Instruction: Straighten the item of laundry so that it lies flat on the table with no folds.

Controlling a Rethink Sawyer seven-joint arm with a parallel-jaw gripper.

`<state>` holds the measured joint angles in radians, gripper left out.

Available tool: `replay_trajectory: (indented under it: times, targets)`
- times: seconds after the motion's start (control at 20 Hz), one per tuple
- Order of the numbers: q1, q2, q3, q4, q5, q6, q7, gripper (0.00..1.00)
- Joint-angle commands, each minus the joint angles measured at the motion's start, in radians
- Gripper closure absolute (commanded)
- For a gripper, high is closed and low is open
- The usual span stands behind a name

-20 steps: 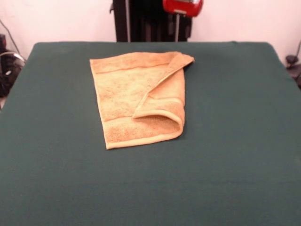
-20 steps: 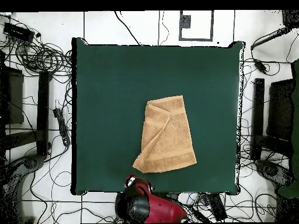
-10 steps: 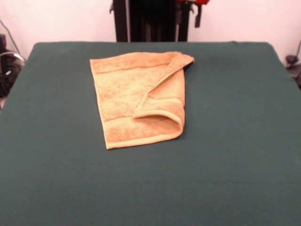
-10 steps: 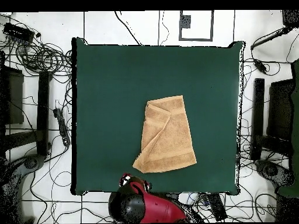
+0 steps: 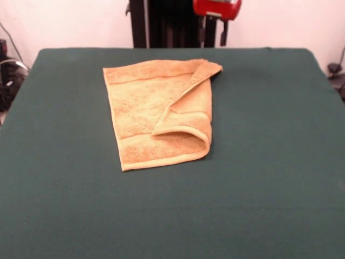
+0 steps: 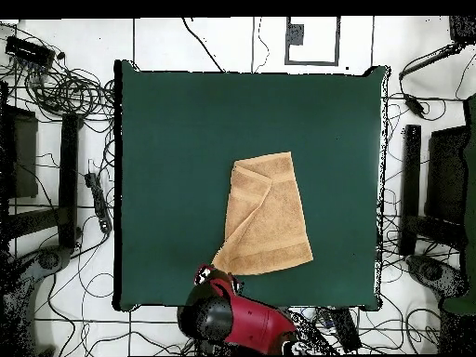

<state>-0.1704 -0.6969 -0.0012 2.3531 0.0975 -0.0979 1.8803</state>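
golden-orange towel (image 5: pixel 159 113) on green table (image 5: pixel 269 162), one side folded over; no legible writing

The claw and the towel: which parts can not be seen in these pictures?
- Claw: the front view cuts the red arm at its top edge; in the overhead view the arm's own body covers part of it. Its fingers can still be seen: it is open.
- Towel: its folded flap hides the cloth underneath, in both views.
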Motion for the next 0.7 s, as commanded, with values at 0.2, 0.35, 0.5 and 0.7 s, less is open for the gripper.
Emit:
replay_trajectory:
  times: [0.2,0.35,0.5,0.7]
  targets:
    - [0.035,0.137,0.101,-0.156,0.05,-0.11,0.225,0.0]
    - [0.03,0.174,0.108,-0.182,0.042,-0.139,0.225,0.0]
    - [0.032,0.216,0.117,-0.206,0.052,-0.182,0.246,0.0]
    - [0.033,0.219,0.127,-0.2,0.059,-0.195,0.261,0.0]
